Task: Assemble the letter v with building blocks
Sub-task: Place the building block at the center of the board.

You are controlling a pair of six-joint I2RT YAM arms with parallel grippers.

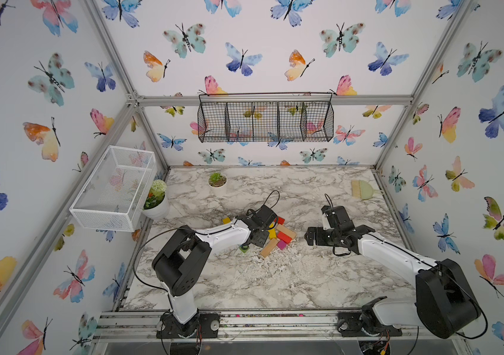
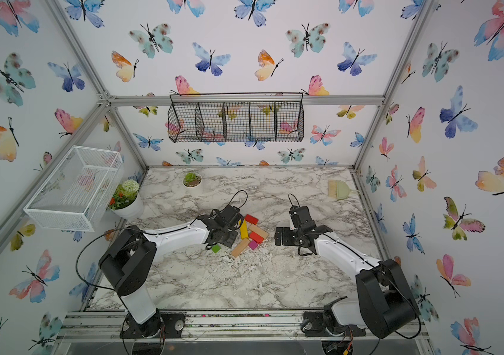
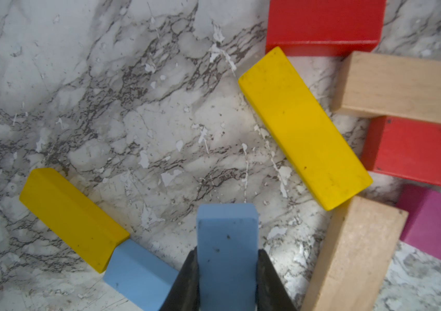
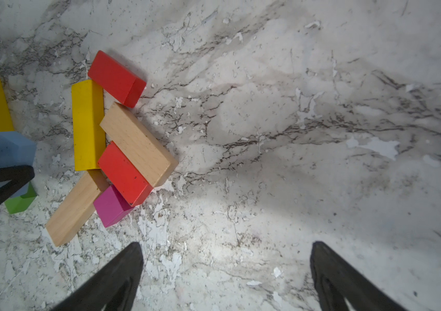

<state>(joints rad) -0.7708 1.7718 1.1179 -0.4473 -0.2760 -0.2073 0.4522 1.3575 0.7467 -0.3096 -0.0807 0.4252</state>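
marble tabletop [image 3: 122,113], worn | left claw [image 3: 227,255] clamped tight on light-blue bar [image 3: 227,231] | right claw [image 4: 227,246] spread wide, empty, apart from blocks | laid blue bar [image 3: 138,272] end-to-end with yellow bar [image 3: 71,215], just beside the held one | risk: lowering clips that arm and skews it; loose pile [image 4: 138,142] near
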